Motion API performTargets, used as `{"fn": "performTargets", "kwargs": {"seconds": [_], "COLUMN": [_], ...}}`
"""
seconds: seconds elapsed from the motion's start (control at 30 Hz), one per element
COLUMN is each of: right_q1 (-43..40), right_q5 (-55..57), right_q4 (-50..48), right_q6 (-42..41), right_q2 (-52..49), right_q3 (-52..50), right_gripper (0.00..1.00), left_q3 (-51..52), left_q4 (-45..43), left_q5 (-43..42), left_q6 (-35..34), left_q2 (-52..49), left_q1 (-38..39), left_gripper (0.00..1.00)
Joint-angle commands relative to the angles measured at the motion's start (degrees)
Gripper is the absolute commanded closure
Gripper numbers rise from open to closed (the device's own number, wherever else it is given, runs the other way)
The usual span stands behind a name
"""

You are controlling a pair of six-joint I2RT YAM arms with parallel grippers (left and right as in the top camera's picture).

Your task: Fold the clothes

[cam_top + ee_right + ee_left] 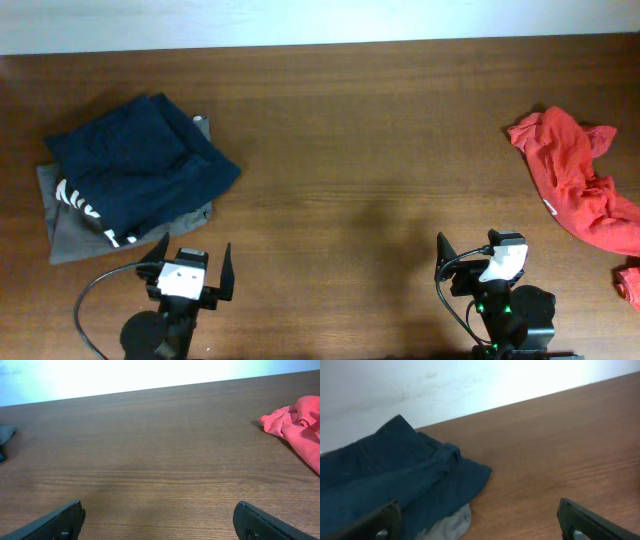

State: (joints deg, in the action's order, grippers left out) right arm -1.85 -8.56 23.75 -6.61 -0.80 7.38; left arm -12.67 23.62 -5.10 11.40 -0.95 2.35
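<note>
A folded navy garment (135,165) lies on a folded grey garment (70,235) at the table's left; both show in the left wrist view, the navy garment (385,477) over the grey garment (447,525). A crumpled red garment (575,180) lies at the right edge and shows in the right wrist view (300,422). My left gripper (190,262) is open and empty near the front edge, just below the stack; its fingers show in the left wrist view (480,522). My right gripper (480,258) is open and empty at the front right, with its fingers in the right wrist view (160,520).
A small piece of red cloth (628,283) lies at the far right edge. The wooden table (370,150) ends at a white wall along the back.
</note>
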Motion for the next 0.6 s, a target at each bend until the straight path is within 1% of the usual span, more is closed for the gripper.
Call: {"fn": "performTargets", "kwargs": {"seconds": [0.0,0.2,0.4,0.57], "right_q1": [-0.4,-0.4,-0.4,-0.4], "right_q5": [-0.5,-0.5,-0.5,-0.5], "right_q4": [-0.1,-0.1,0.0,-0.1], "right_q6": [0.2,0.2,0.2,0.2], "right_q2": [0.6,0.6,0.6,0.6], "right_q3": [-0.4,-0.4,-0.4,-0.4], "right_gripper": [0.01,0.01,0.01,0.01], "left_q3": [2.9,6.6,8.9,8.9], "left_q4": [-2.3,-4.0,-11.7,-11.6], "left_q5": [0.2,0.2,-1.7,-1.7], "left_q6": [0.9,0.9,0.9,0.9], "left_q2": [0.7,0.7,0.7,0.7], "left_q1": [0.1,0.1,3.1,4.0], "left_gripper": [0.01,0.01,0.01,0.01]}}
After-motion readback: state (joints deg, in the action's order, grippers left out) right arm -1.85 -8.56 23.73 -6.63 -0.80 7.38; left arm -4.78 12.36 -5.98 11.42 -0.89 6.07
